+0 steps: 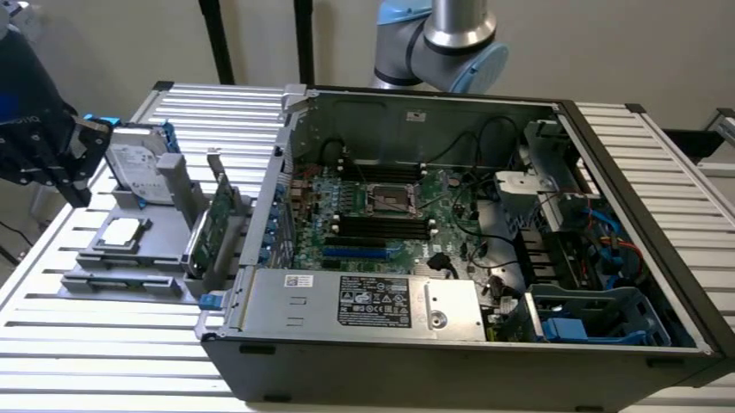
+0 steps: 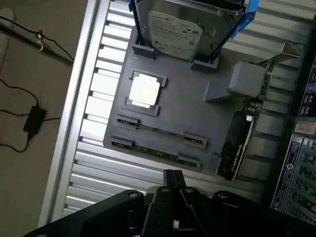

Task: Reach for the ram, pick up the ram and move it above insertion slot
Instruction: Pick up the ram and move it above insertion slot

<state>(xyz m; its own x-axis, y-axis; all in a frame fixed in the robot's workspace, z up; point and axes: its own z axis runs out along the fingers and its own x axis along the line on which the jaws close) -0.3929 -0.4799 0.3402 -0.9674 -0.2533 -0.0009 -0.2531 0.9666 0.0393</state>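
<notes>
Hand [image 1: 52,172], closed and empty, hangs near the grey tray [image 2: 197,116]; the ram [image 2: 157,151], at its five o'clock in the exterior view, likely demands a descent squared along the stick.

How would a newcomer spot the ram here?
To the exterior view's left of the computer case sits a grey holder. Beyond its square chip from the hard drive is the ram: thin green sticks between clips, unlike the taller bracketed card.
</notes>
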